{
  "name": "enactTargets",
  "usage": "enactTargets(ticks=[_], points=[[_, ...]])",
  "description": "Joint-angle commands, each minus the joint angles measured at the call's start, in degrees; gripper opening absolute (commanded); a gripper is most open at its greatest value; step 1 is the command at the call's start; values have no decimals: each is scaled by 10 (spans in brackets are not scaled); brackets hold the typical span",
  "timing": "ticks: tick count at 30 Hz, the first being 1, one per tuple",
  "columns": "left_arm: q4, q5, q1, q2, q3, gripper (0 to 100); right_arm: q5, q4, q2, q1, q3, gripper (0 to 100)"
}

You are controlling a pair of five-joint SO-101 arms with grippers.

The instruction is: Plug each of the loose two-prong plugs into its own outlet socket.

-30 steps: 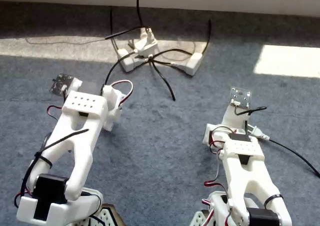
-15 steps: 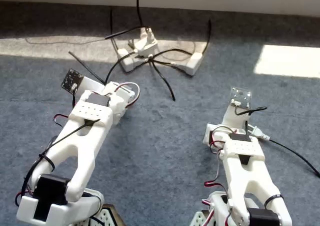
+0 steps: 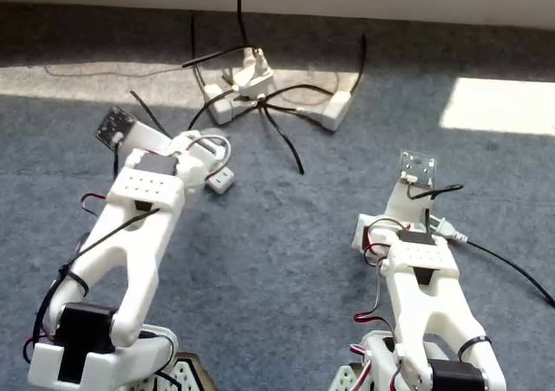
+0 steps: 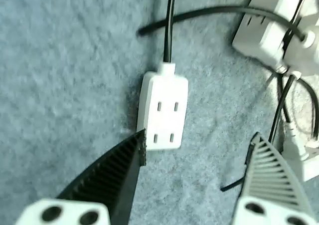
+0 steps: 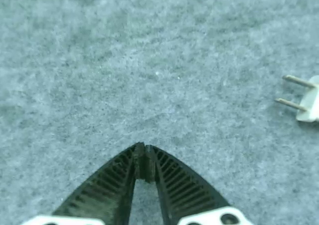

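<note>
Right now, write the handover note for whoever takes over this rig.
Left gripper: open, empty, poised over the small white outlet block on the carpet; the block's slots are bare.
Right gripper: shut, empty, over bare carpet.
Loose two-prong plug: lying on the carpet beside the right arm, prongs free.
Power strips lie at the far side.
Done: nothing is plugged into the block yet.
Left: pick up the plug and seat it in a socket.

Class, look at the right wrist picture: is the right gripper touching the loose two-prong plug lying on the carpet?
Apart. The right wrist view shows bare carpet between the shut right gripper and the plug.
</note>
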Motion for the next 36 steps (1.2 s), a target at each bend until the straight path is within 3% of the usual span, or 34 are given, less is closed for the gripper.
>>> enactTargets(ticks=[1, 7, 13, 19, 23, 32, 36], points=[[3, -158, -87, -21, -66, 322, -2, -8, -14, -2, -2, 9], [6, -445, -165, -17, -169, 231, -2, -8, -14, -4, -4, 9], [6, -877, -114, 4, -207, 214, -2, -8, -14, -4, -4, 9], [5, -1167, -81, 89, -211, 214, -2, -8, -14, -2, -3, 9], [72, -1289, -62, 150, -266, 214, -2, -8, -14, -2, -3, 9], [450, -1520, 4, 286, -538, 214, 19, -29, -13, -2, -3, 9], [480, -1542, 32, 370, -619, 214, 21, -43, -13, -3, -1, 9]])
